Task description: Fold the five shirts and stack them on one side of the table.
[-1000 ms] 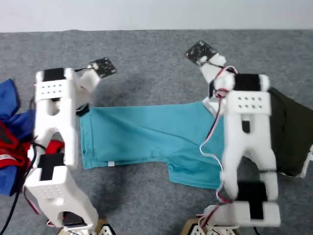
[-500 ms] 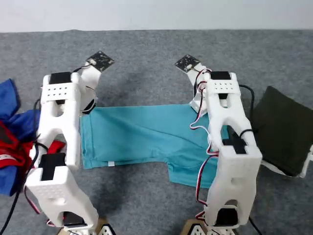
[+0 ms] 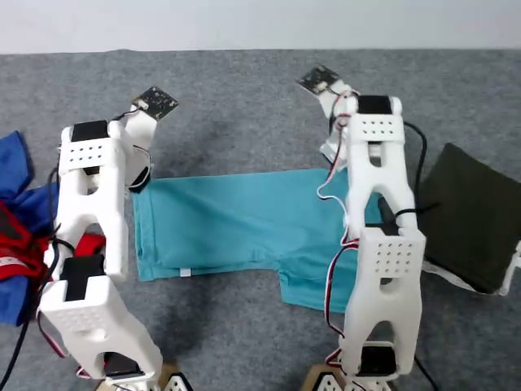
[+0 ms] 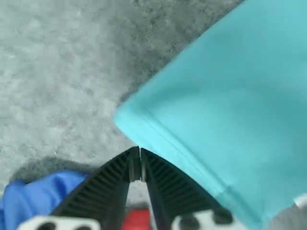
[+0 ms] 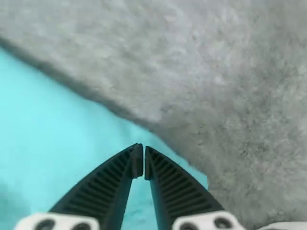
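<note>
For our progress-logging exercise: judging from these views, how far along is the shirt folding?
Done: a dark shirt lies folded at the table's right. In hand: the teal shirt, partly folded mid-table, with the left end effector and right end effector shut at its far edge. Left: finishing it, then the blue shirt and red shirt heaped at the left.

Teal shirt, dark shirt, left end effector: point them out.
teal shirt (image 3: 236,216), high view, mid body
dark shirt (image 3: 472,213), high view, centre of top
left end effector (image 4: 139,159), left wrist view, between fingertips
</note>
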Available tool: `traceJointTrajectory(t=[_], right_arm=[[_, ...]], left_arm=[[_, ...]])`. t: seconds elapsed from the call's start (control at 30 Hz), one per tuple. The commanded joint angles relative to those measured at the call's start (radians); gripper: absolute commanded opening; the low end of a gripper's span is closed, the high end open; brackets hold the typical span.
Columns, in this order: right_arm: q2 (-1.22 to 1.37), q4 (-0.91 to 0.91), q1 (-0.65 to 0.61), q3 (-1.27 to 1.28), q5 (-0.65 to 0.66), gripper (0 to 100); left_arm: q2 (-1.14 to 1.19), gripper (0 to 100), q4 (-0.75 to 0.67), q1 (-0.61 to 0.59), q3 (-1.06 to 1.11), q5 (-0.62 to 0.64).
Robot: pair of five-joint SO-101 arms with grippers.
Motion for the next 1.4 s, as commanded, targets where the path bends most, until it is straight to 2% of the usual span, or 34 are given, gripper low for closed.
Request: traceJointTrajectory(t=[0.0, 0.13, 0.27, 0.33, 0.4, 0.53, 0.63, 0.8, 1.2, 1.27, 1.37], right_arm=[[-0.015, 0.163, -0.042, -0.196, -0.011, 1.4], [-0.015, 0.309, -0.073, -0.338, -0.012, 1.5], [-0.073, 0.306, -0.062, -0.338, -0.084, 2.7], [-0.111, 0.306, -0.059, -0.302, -0.110, 7.3], [-0.157, 0.306, -0.054, -0.255, -0.146, 12.1], [-0.249, 0.305, -0.022, -0.133, -0.204, 12.8], [-0.305, 0.305, 0.016, -0.032, -0.224, 12.8], [-0.378, 0.305, 0.068, 0.103, -0.229, 12.8], [-0.430, 0.303, 0.117, 0.189, -0.226, 12.8], [-0.430, 0.303, 0.117, 0.189, -0.226, 12.8], [-0.430, 0.303, 0.117, 0.189, -0.226, 12.8]], left_arm=[[-0.058, 1, 0.092, 0.017, -0.004, -0.075], [-0.058, 1, 0.184, 0.011, -0.004, -0.127], [-0.058, 1, 0.299, 0.017, -0.004, -0.183], [-0.058, 1, 0.350, 0.017, -0.002, -0.204], [-0.068, 1, 0.353, 0.011, 0.021, -0.207], [-0.184, 1, 0.347, 0.051, 0.174, -0.253], [-0.272, 1, 0.275, 0.098, 0.297, -0.253], [-0.296, 8, 0.103, 0.133, 0.495, -0.252], [-0.293, 10, -0.141, 0.109, 0.648, -0.252], [-0.296, 6, -0.152, 0.104, 0.650, -0.252], [-0.315, 0, -0.080, 0.110, 0.619, -0.252]])
